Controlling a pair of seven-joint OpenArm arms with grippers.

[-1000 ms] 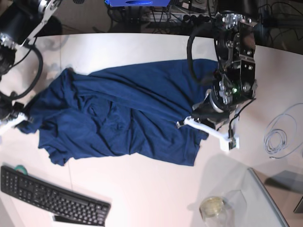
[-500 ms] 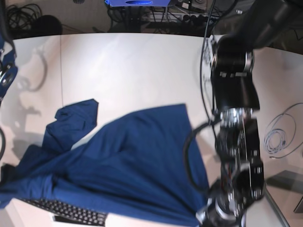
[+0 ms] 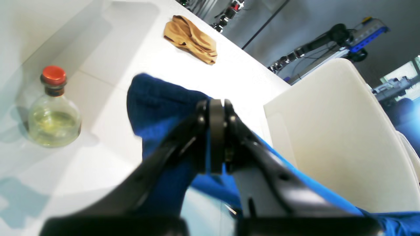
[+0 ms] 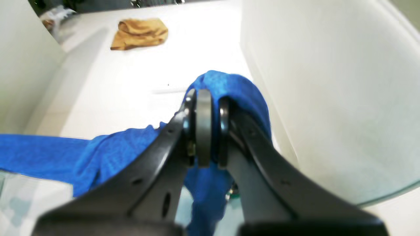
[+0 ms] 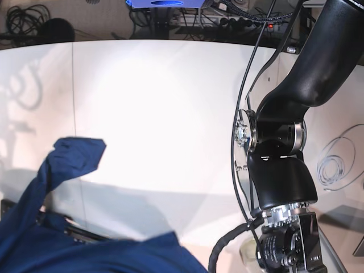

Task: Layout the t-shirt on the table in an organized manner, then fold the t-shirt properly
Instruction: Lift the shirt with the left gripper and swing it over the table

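The white bench (image 5: 153,102) filled most of the base view, its top bare across the middle with a thin dark seam running down near the left side. The t-shirt (image 5: 68,239) was off that surface for the most part — it hung bunched along the bottom-left of the base view, one flap (image 5: 77,153) raised above the rest, the cloth stretching toward both arms. The left arm (image 5: 296,114) stood tall and black on the right of that view, with its lower housing blocking the bench corner. A pale curved panel (image 3: 331,131) rose behind the cloth in the left wrist view.

The left pincer (image 3: 216,137) was clamped on the t-shirt (image 3: 154,108), its jaws pressed together with a fold of blue fabric bulging above and to the left of the tips, and a taut strip running off to the lower right. The right pincer (image 4: 203,127) was likewise closed on the t-shirt (image 4: 236,88), a hump of cloth wrapped over the right jaw and a long band trailing away to the left.

A coil of pale cable (image 5: 335,165) lay on the right edge of the bench. A round glass bottle (image 3: 54,111) with a red cap stood on the surface left of the left pincer, holding what looked like yellowish liquid, though the view was soft. A crumpled tan cloth (image 3: 192,39) lay farther back, well apart from the t-shirt.
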